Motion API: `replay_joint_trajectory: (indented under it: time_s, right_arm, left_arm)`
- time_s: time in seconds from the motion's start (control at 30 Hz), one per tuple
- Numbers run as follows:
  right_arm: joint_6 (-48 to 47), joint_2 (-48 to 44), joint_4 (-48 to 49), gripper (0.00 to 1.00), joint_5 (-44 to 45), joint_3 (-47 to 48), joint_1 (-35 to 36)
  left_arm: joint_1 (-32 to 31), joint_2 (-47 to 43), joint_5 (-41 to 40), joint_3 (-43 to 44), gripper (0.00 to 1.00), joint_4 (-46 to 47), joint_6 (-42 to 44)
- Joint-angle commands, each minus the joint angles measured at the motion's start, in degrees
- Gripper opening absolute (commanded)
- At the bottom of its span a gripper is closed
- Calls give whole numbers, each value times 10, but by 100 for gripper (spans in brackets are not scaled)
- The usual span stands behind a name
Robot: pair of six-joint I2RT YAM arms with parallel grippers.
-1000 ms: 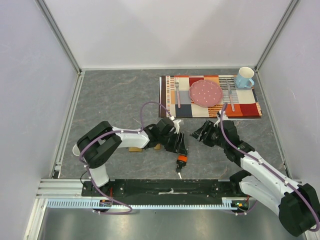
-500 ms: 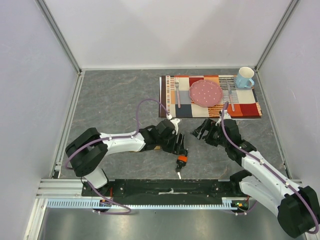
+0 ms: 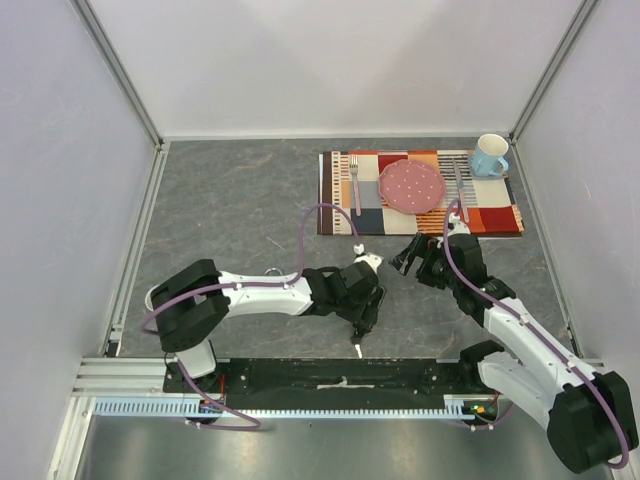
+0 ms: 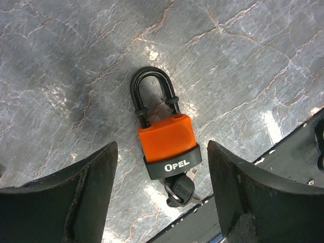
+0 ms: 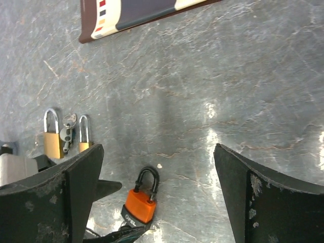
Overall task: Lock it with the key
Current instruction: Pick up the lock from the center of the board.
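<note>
An orange padlock (image 4: pixel 167 139) with a black shackle (image 4: pixel 152 88) lies flat on the grey table. A black-headed key (image 4: pixel 184 191) sits in its bottom end, on a ring. My left gripper (image 4: pixel 162 152) is open and hovers over the padlock with a finger on each side, not touching it. In the top view the left gripper (image 3: pixel 366 312) covers the padlock, and only the key (image 3: pixel 355 344) shows below it. My right gripper (image 3: pixel 410 262) is open and empty, up and right of the padlock. The padlock also shows in the right wrist view (image 5: pixel 140 205).
Two brass padlocks (image 5: pixel 50 142) with a small bunch of keys (image 5: pixel 66 132) lie left of the orange one. A checked placemat (image 3: pixel 420 215) with a pink plate (image 3: pixel 411 186), a fork, a knife and a blue mug (image 3: pixel 489 155) lies at the back right. The black base rail (image 4: pixel 304 152) runs close to the key.
My left gripper has opened wider over the orange padlock. My right gripper has shifted slightly to the right.
</note>
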Motion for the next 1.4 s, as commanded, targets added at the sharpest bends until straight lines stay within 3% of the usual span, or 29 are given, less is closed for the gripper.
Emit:
replay_joint_trajectory:
  time_s: [0.0, 0.27, 0.53, 0.87, 1.07, 1.37]
  right_arm:
    - [-30, 5, -7, 98, 10, 22, -18]
    - [-46, 13, -9, 98, -6, 18, -49]
    - [-53, 16, -8, 98, -13, 16, -58]
    - [-68, 29, 0, 98, -37, 13, -59]
    - [-84, 39, -1, 98, -65, 19, -59]
    - [-94, 66, 22, 98, -123, 25, -59]
  left_arm:
    - [-12, 24, -34, 29, 78, -10, -15]
    - [-52, 84, -110, 99, 74, -84, -13]
    - [-77, 122, -158, 133, 59, -149, -25]
    - [-72, 95, -165, 109, 20, -125, 18]
    - [-4, 42, -123, 87, 2, -81, 69]
    - [92, -125, -51, -5, 2, -9, 127]
